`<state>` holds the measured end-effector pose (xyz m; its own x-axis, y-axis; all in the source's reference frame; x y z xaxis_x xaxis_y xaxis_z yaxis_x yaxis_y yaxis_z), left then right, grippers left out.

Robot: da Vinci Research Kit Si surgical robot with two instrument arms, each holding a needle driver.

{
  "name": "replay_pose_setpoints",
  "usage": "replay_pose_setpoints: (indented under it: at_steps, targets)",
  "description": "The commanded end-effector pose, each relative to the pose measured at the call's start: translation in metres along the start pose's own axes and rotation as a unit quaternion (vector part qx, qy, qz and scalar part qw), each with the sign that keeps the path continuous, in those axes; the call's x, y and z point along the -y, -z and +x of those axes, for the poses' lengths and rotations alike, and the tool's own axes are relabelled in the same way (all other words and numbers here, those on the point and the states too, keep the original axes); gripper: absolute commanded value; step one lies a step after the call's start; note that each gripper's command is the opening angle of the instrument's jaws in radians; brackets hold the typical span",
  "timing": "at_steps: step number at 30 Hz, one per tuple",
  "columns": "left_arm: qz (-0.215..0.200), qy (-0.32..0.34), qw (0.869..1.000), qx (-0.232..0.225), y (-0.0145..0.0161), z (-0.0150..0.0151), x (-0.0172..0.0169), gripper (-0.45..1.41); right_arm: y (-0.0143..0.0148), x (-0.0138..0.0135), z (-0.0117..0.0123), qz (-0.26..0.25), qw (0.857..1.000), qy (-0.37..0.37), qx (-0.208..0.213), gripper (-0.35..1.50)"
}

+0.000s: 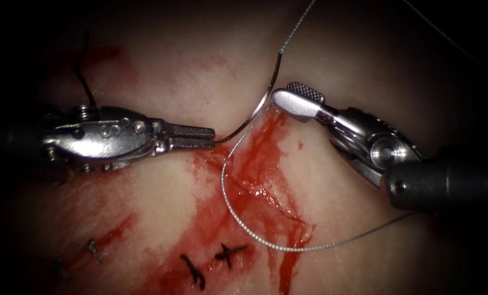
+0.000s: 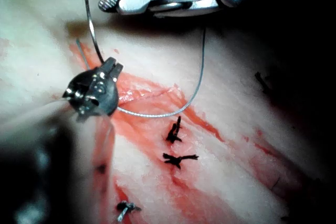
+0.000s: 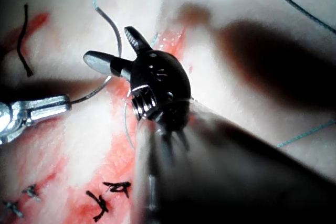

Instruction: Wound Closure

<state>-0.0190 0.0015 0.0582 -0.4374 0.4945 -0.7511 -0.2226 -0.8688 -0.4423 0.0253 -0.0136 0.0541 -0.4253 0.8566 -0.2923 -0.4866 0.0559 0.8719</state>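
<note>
Gripping the curved needle (image 1: 257, 106) by its very tip above the cut (image 1: 260, 175), the left end effector (image 1: 211, 136) risked letting it swivel; the right end effector (image 1: 290, 95) gaped empty beside it, thread (image 1: 254, 232) trailing over the tissue (image 1: 189, 71).

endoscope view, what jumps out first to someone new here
The curved needle arcs clear above the tissue, its tip end shut in the left tool, while the right tool gapes open beside its curve. Below, thread loops across the red fluid around the cut.
</note>
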Motion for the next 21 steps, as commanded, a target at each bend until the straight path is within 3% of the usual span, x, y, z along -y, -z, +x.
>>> replay_pose_setpoints:
  at_steps: [1, 7, 13, 15, 17, 19, 21]
  targets:
    - [0.000, 0.001, 1.000, 0.000, -0.0007, -0.0002, -0.0002, -0.45, -0.0014, -0.0003, -0.0006, -0.003, 1.000, 0.003, 0.001, 1.10]
    - [0.001, 0.002, 1.000, 0.000, -0.0007, 0.0000, -0.0004, -0.45, -0.0031, -0.0015, -0.0008, -0.008, 1.000, 0.008, 0.002, 1.11]
    - [0.002, 0.001, 1.000, 0.000, -0.0009, -0.0001, -0.0004, -0.45, -0.0037, -0.0018, -0.0004, -0.011, 1.000, 0.007, -0.002, 0.98]
    - [0.001, 0.001, 1.000, 0.000, -0.0009, -0.0002, -0.0005, -0.45, -0.0037, -0.0018, -0.0004, -0.011, 1.000, 0.007, -0.002, 0.73]
    - [0.001, 0.001, 1.000, 0.000, -0.0010, -0.0002, -0.0004, -0.45, -0.0035, -0.0018, -0.0004, -0.011, 1.000, 0.007, -0.002, 0.07]
    - [0.000, 0.001, 1.000, 0.000, -0.0010, -0.0002, -0.0004, -0.45, -0.0034, -0.0018, -0.0005, -0.011, 1.000, 0.007, -0.002, -0.11]
    - [-0.004, 0.002, 1.000, 0.000, -0.0010, -0.0002, -0.0005, -0.45, -0.0035, -0.0018, -0.0005, -0.008, 1.000, 0.007, 0.001, -0.16]
